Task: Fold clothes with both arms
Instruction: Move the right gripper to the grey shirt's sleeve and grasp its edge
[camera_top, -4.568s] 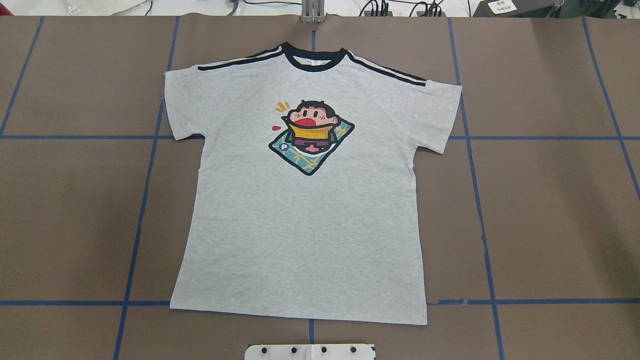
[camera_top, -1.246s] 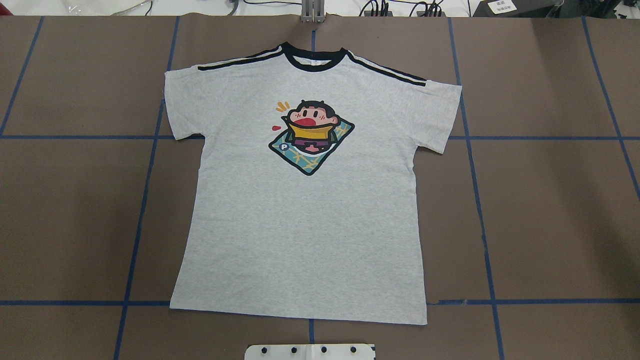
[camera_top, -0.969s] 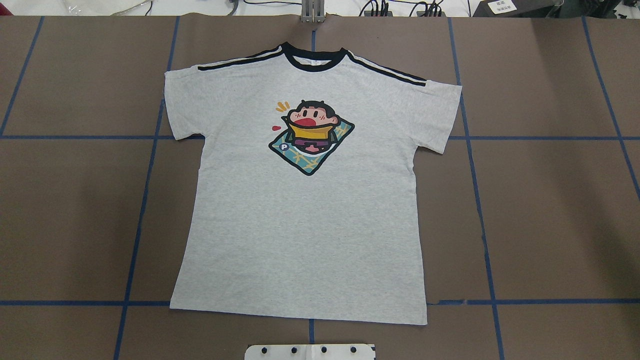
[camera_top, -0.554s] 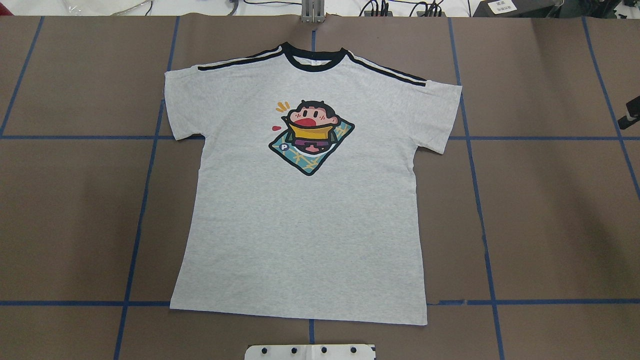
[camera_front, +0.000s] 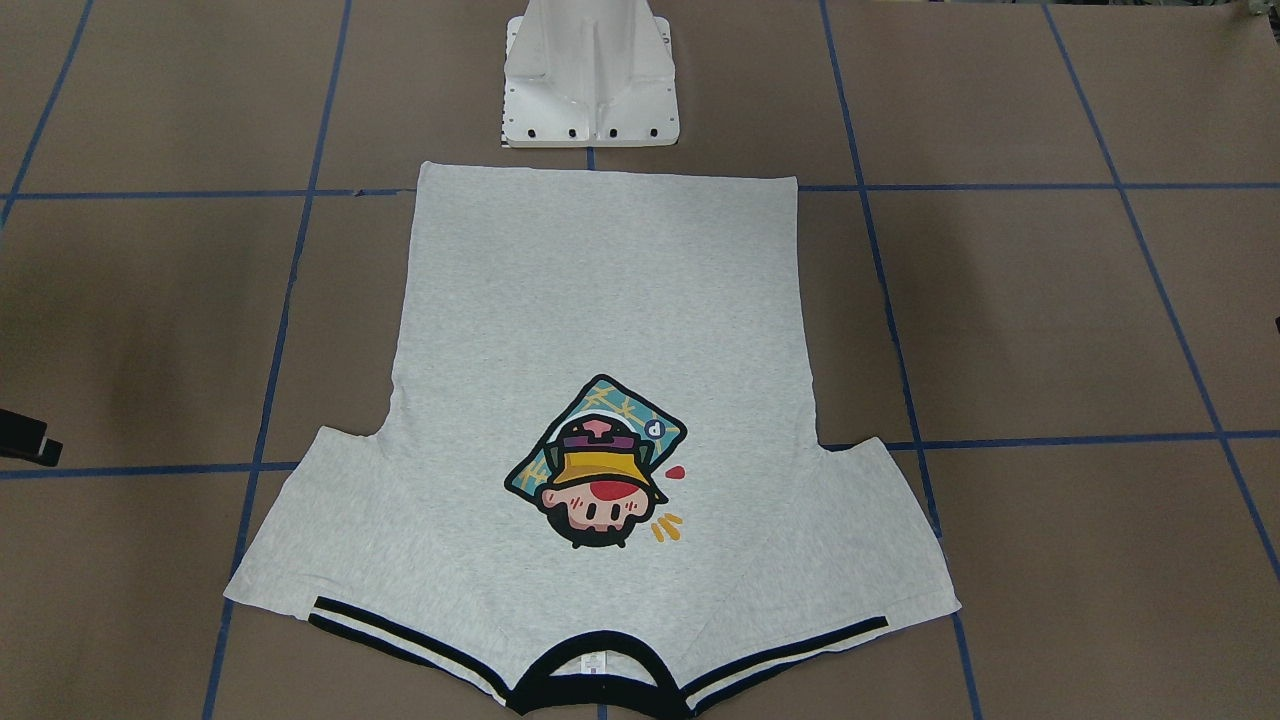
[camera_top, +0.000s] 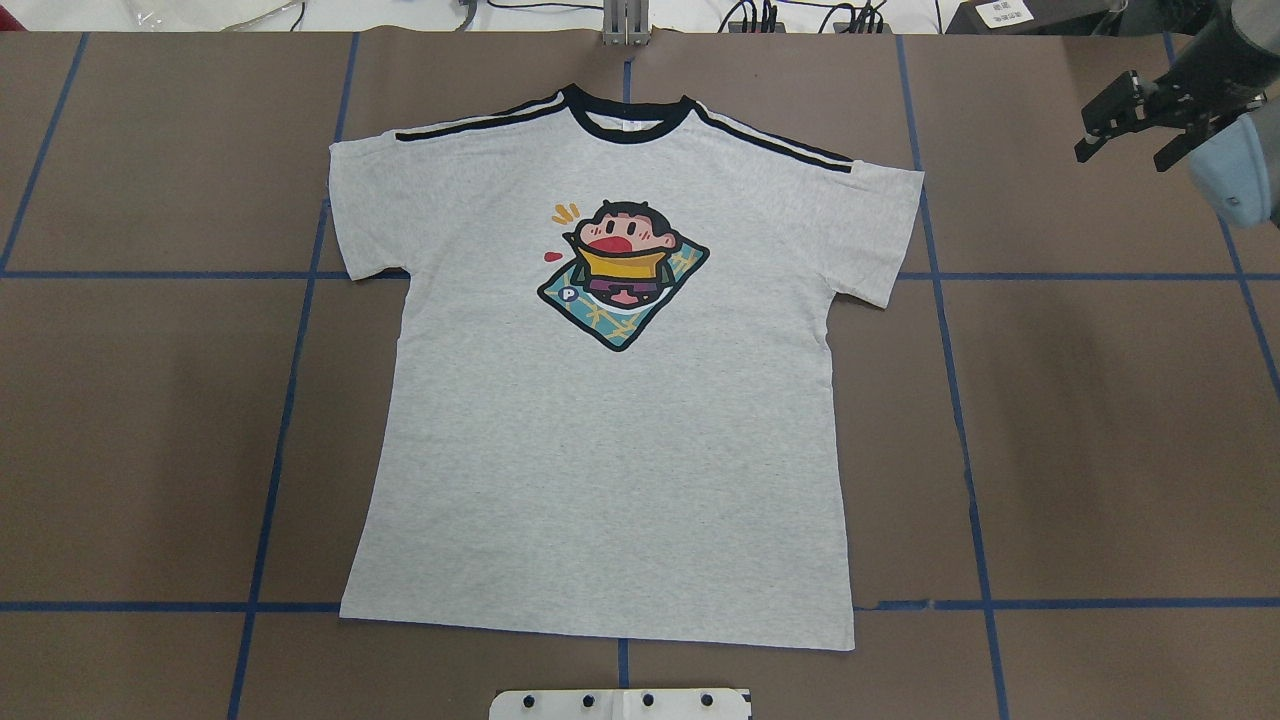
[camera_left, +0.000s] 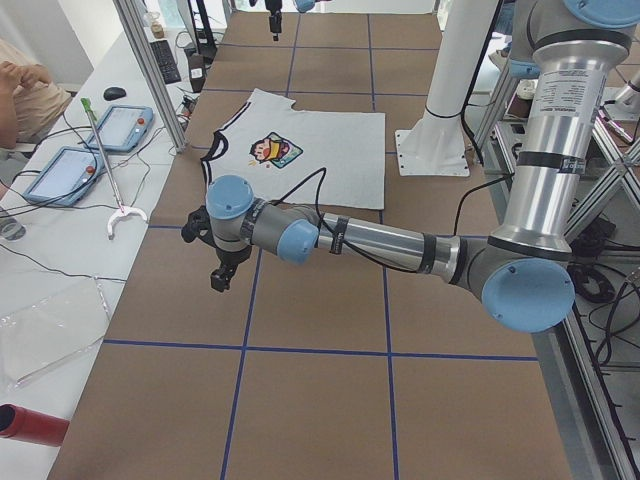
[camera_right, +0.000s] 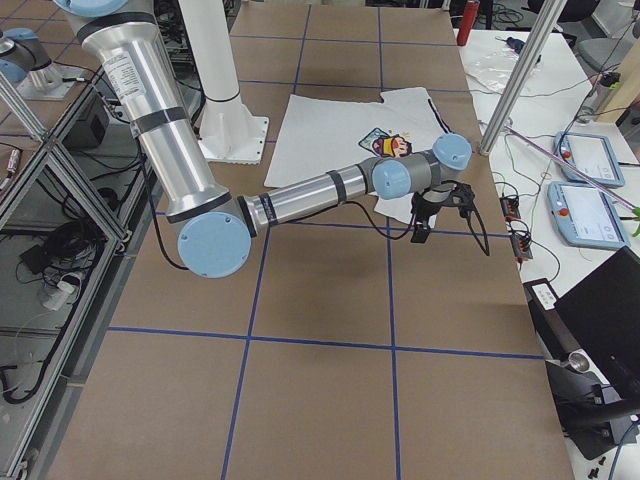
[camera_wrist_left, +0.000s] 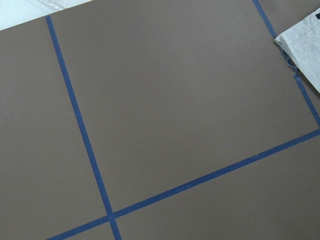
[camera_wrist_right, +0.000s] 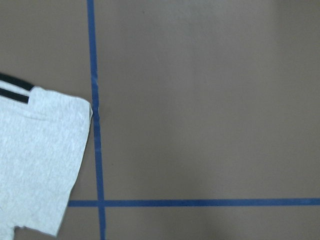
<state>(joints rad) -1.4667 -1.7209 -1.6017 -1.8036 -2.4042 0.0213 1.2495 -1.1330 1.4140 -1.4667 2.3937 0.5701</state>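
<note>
Well apart from flat T-shirt (camera_top: 610, 480), right jaws spread; left jaws: spread too.

The neckband (camera_front: 530, 692) of the shirt (camera_front: 600, 290) runs off the bottom edge of the front-facing view, the right arm (camera_top: 1235, 170) is cut by the overhead view's right edge just behind the right pincer (camera_top: 1122, 155), and the left pincer (camera_left: 222, 270) shows only from the side, its jaws spread.

Brown table (camera_top: 1100, 430), blue tape grid (camera_top: 1100, 604), grey T-shirt (camera_top: 610, 480) spread flat print-up, white pedestal base (camera_front: 592, 90) near its hem
</note>
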